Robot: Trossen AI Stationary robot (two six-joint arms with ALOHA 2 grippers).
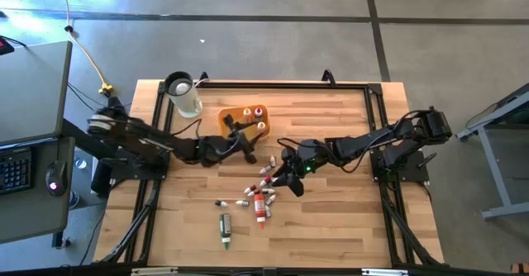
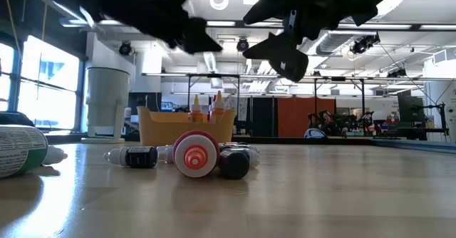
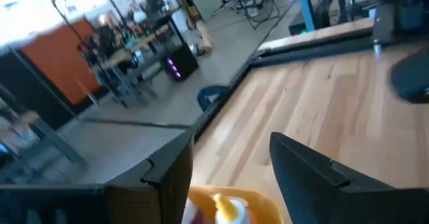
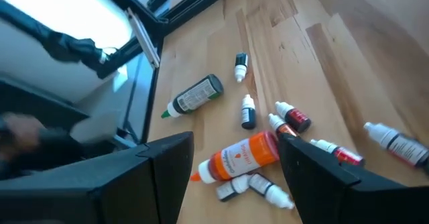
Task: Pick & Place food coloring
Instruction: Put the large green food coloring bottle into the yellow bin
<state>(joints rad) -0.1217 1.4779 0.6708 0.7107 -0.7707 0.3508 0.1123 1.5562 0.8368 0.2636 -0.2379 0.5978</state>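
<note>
**A:** Green tube [image 2: 21, 149] sits closest to the low cam. Where's everything else?

**B:** Bottles [image 1: 260, 195] scattered mid-table, a few upright in the tray [image 1: 227, 119]. My right gripper [image 1: 288, 179] hangs spread over the pile, left gripper [image 1: 244, 137] spread above the tray, both empty.

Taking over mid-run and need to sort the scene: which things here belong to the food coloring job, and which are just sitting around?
Job:
- loose food coloring bottles lying on the table
- green tube lying apart
- bottles in the orange tray
- orange tray
- left gripper, open beside the tray
- right gripper, open over the pile

Lying about:
- white jug
- keyboard, mouse on the side desk
</note>
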